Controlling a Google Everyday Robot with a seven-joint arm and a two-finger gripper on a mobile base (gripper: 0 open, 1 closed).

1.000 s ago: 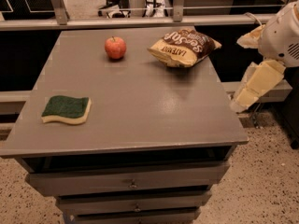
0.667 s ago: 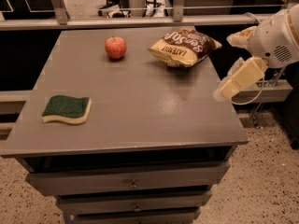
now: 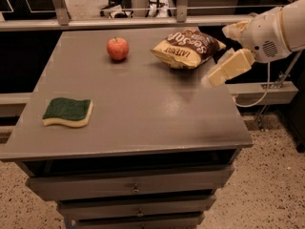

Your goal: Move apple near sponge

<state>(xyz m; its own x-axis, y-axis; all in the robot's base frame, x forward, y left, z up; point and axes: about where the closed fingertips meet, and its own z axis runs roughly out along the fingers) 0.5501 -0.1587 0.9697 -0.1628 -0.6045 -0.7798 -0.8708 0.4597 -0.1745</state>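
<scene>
The red-orange apple [image 3: 117, 48] sits at the back of the grey table top [image 3: 143, 113], left of centre. The sponge [image 3: 67, 112], dark green over pale yellow, lies flat near the front left corner, far from the apple. My gripper [image 3: 219, 55] hangs over the table's right edge, just right of the chip bag, well to the right of the apple. Its cream fingers [image 3: 229, 67] are spread apart with nothing between them.
A brown and yellow chip bag [image 3: 187, 48] lies at the back right, between the gripper and the apple. The table has drawers [image 3: 136, 187] in front. A metal rail [image 3: 119, 22] runs behind it. Speckled floor lies to the right.
The gripper has moved left and toward the back, from beside the table's right edge to just next to the chip bag. Apple, sponge and bag have not moved.
</scene>
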